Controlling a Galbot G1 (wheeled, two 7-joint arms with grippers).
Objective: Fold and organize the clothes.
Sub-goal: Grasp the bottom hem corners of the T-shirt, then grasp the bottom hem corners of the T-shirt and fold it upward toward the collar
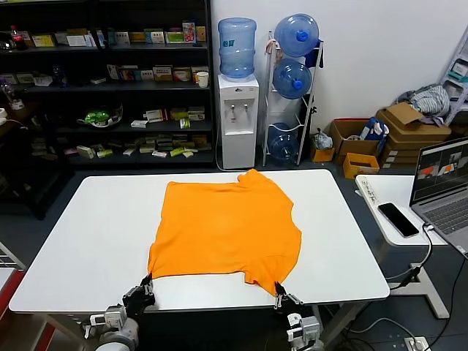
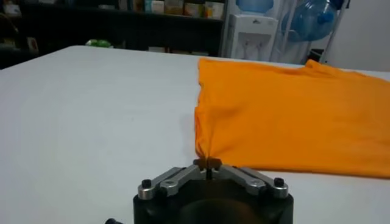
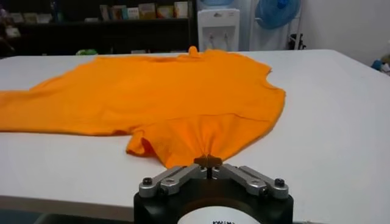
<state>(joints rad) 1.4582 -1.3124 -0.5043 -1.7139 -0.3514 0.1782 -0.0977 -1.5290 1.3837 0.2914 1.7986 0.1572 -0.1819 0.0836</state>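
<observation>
The orange T-shirt (image 1: 227, 227) lies spread on the white table (image 1: 88, 241), its plain side up. My left gripper (image 1: 147, 282) is at the shirt's near left corner and is shut on the cloth. In the left wrist view the fabric (image 2: 286, 115) bunches into the left gripper (image 2: 208, 162). My right gripper (image 1: 278, 289) is shut on the near right corner, a sleeve edge. The right wrist view shows the cloth (image 3: 177, 103) gathered into a pinch at the right gripper (image 3: 208, 161). No lettering shows.
A side table on the right carries a phone (image 1: 398, 219), a laptop (image 1: 444, 186) and a power strip (image 1: 365, 191). Behind the table stand a water dispenser (image 1: 238, 117), a rack of bottles (image 1: 292, 80) and dark shelves (image 1: 110, 80). Bare tabletop lies left and right of the shirt.
</observation>
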